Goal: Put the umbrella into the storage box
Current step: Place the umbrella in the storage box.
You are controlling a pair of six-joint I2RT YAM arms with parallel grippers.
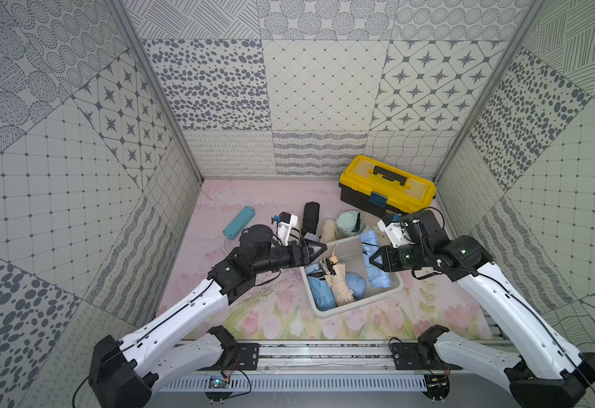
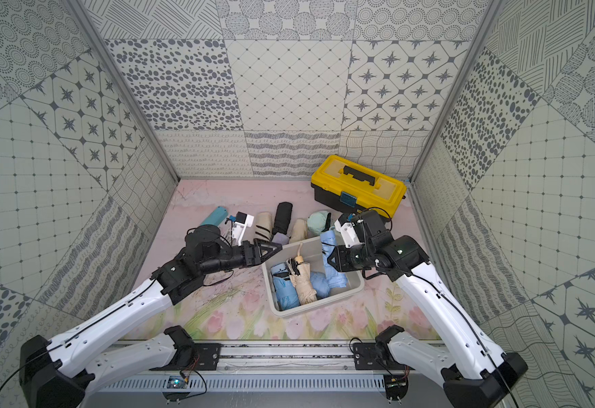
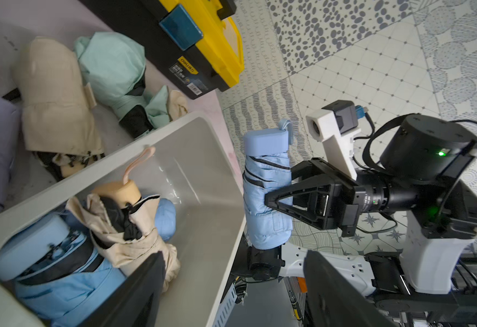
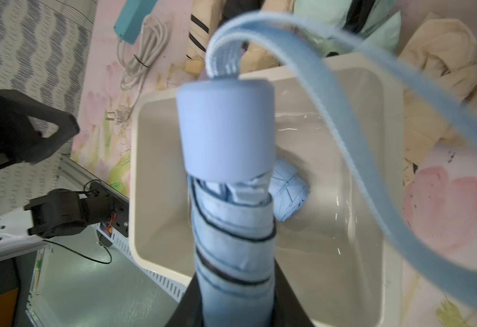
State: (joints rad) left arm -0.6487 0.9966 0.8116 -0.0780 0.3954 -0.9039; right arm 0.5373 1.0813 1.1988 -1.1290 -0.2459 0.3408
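While the left gripper (image 1: 319,251) stands apart and empty, the right gripper (image 3: 278,184) clamps the folded light-blue fabric umbrella (image 3: 265,158) lengthwise over the bare side of the white plastic storage box (image 3: 203,170) just beneath it.

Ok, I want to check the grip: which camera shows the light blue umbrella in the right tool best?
The left wrist view: it shows the held umbrella side-on, with the right tool shut around its middle. The right wrist view looks along it, the handle blurred. In both top views the tool hides its middle.
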